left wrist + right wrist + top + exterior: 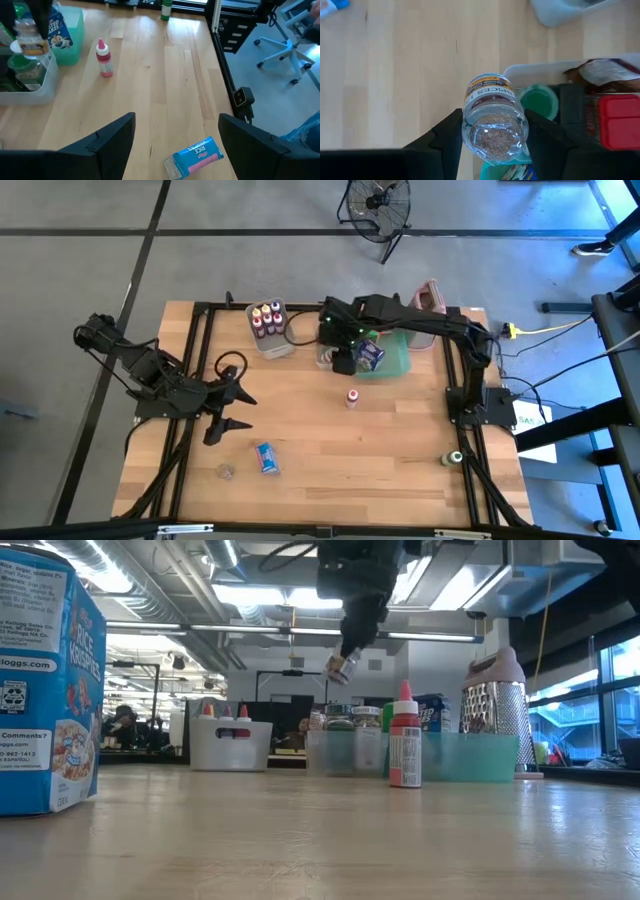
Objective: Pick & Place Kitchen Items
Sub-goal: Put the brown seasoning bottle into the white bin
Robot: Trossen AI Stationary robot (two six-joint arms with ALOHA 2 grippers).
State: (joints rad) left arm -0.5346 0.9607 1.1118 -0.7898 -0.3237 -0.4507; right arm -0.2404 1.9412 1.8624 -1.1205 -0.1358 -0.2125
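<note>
The right gripper (492,137) is clamping a small spice jar (492,122) between its 2 fingers, holding it in the air with its base toward the wrist camera. Just beyond the jaws, a clear bin (540,75) is already holding a green-lidded jar (540,100) and a red-capped one (619,122). Judging from this, the jar is being carried to that bin; lowering it squarely over a free gap before releasing would avoid knocking its neighbours. Farther out, a red-capped bottle (352,396) is standing alone on the table (400,450). The left gripper (228,402) is waiting with jaws spread and empty, a blue cereal packet (195,156) lying just ahead of them.
</note>
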